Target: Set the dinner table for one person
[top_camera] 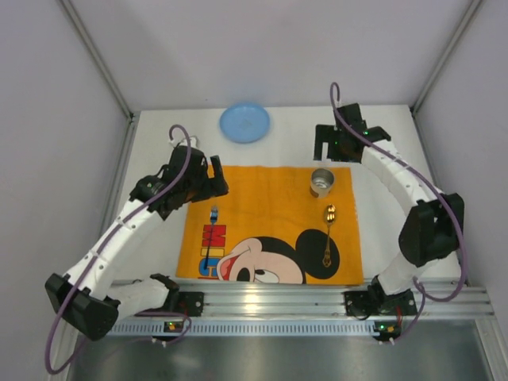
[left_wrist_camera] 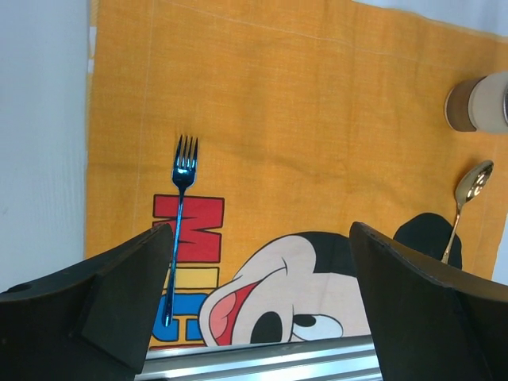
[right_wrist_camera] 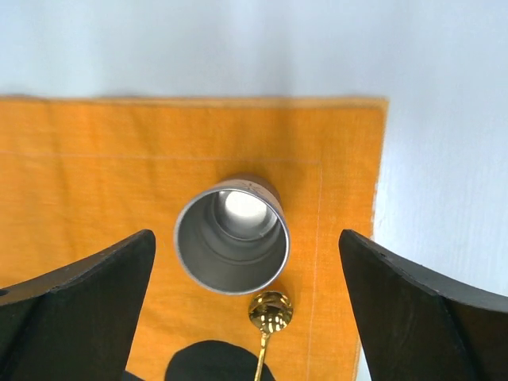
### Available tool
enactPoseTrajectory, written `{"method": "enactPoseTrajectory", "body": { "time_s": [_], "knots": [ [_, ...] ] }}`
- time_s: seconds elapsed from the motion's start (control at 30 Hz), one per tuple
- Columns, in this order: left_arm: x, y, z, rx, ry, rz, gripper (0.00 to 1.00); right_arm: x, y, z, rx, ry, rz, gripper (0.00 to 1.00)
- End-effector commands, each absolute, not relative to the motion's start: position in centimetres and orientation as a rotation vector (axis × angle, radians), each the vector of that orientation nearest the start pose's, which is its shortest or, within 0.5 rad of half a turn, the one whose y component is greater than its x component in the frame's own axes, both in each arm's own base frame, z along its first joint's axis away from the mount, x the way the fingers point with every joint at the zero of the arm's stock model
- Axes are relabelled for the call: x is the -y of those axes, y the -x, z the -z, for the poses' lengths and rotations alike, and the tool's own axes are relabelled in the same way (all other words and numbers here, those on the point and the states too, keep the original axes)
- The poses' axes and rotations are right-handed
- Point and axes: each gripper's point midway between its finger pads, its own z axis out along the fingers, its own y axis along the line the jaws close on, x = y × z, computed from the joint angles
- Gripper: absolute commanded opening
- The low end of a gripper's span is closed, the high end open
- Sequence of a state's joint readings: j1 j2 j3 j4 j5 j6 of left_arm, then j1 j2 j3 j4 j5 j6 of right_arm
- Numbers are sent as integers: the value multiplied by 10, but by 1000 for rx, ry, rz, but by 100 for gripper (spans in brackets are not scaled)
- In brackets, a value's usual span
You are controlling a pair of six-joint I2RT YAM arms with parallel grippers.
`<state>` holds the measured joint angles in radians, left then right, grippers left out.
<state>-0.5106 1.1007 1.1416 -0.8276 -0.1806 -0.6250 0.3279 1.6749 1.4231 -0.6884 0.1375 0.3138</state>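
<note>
Above the plain white dinner table, left gripper and right gripper are hovering spread, empty; round blue plate likely needing level, centred placing.

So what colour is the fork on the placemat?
Metallic blue; the fork shows best in the left wrist view.

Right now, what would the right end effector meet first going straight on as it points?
Probably the metal cup, centred ahead of the open right end effector on the orange placemat; depth is unclear.
</note>
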Motion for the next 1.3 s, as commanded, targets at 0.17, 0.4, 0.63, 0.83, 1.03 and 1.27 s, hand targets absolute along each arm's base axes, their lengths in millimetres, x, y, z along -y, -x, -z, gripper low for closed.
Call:
{"method": "enactPoseTrajectory", "body": {
  "time_s": [0.17,0.4,0.63,0.83,1.03,1.27],
  "knots": [
    [169,-355,-250,-2223,370,374,99,-103,-356,-293,-2196,-47,-141,100],
    [191,-440,-203,-2244,627,453,95,-102,-300,-264,-2266,-34,-247,100],
    [208,-517,-161,-2230,677,598,92,-91,-269,-229,-2293,15,-231,100],
    [200,-578,-135,-2186,721,637,92,-93,-274,-209,-2355,-16,-217,99],
    [173,-612,-102,-2179,844,559,92,-114,-297,-200,-2429,-110,-299,100],
    [154,-624,-58,-2201,944,510,91,-116,-329,-215,-2440,-85,-222,100]
  ]
}}
